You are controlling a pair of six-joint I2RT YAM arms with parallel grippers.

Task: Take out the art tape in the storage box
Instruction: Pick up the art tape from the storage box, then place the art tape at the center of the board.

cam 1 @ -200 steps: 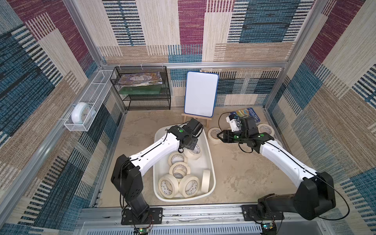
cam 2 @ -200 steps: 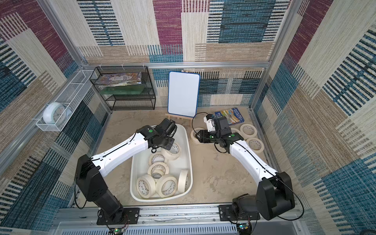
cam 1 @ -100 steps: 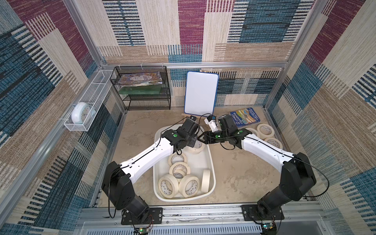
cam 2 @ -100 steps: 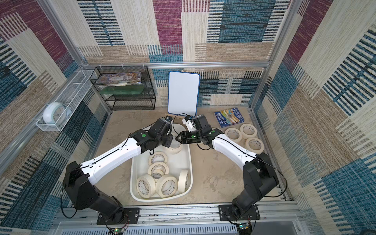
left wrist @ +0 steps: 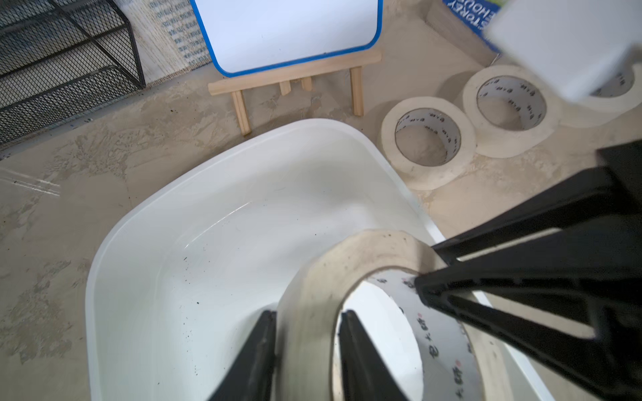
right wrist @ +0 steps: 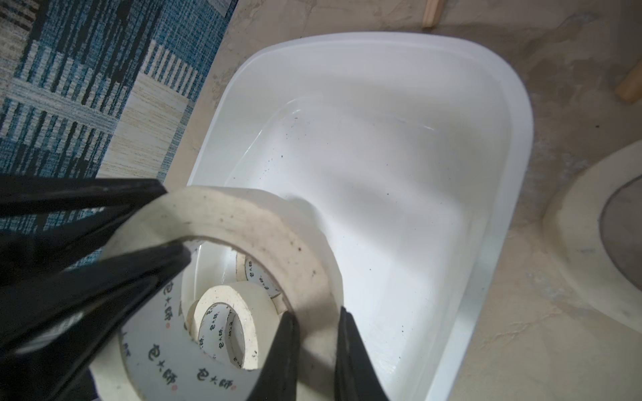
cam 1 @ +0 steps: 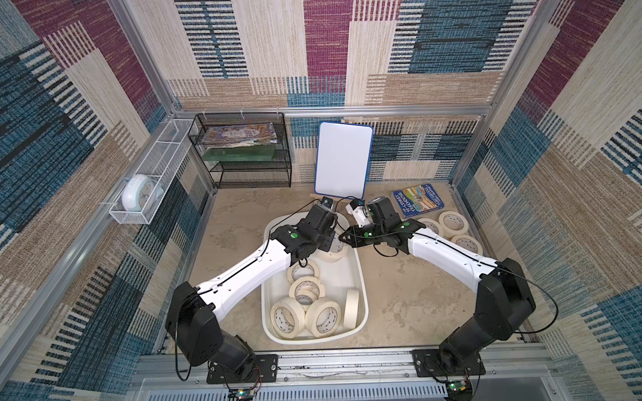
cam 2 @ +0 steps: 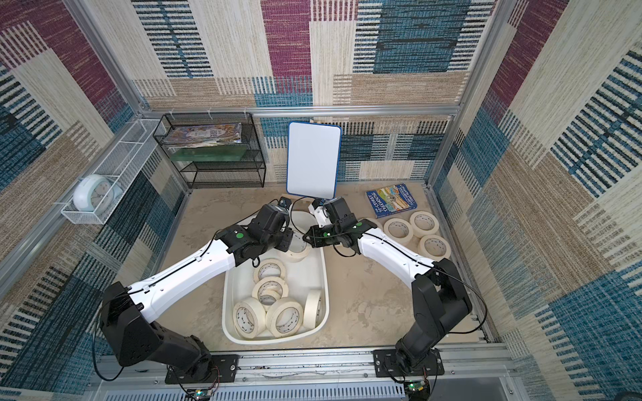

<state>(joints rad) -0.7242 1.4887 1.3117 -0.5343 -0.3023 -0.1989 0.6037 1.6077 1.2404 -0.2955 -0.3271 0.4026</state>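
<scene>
Above the far end of the white storage box [cam 1: 363, 288] both grippers meet on one cream art tape roll [cam 1: 336, 249], which is lifted and tilted. My right gripper [right wrist: 314, 312] is shut on this roll's wall [right wrist: 243, 215], one finger inside the ring and one outside. My left gripper [left wrist: 307, 314] straddles the opposite wall [left wrist: 347, 257], open, with a thin gap at the inner finger. Several more rolls [cam 1: 305, 291] lie at the box's near end. Five rolls [cam 1: 453, 222] lie flat on the table to the right of the box.
A whiteboard on a wooden easel [cam 1: 344, 158] stands just behind the box. A blue book [cam 1: 418, 201] lies at the back right. A black mesh shelf [cam 1: 243, 152] stands at the back left. A white wire basket with a clock [cam 1: 139, 194] hangs on the left wall.
My right gripper swung left from the table rolls to the box's far end and shut on the roll that the left gripper lifted. The left jaws have loosened.
</scene>
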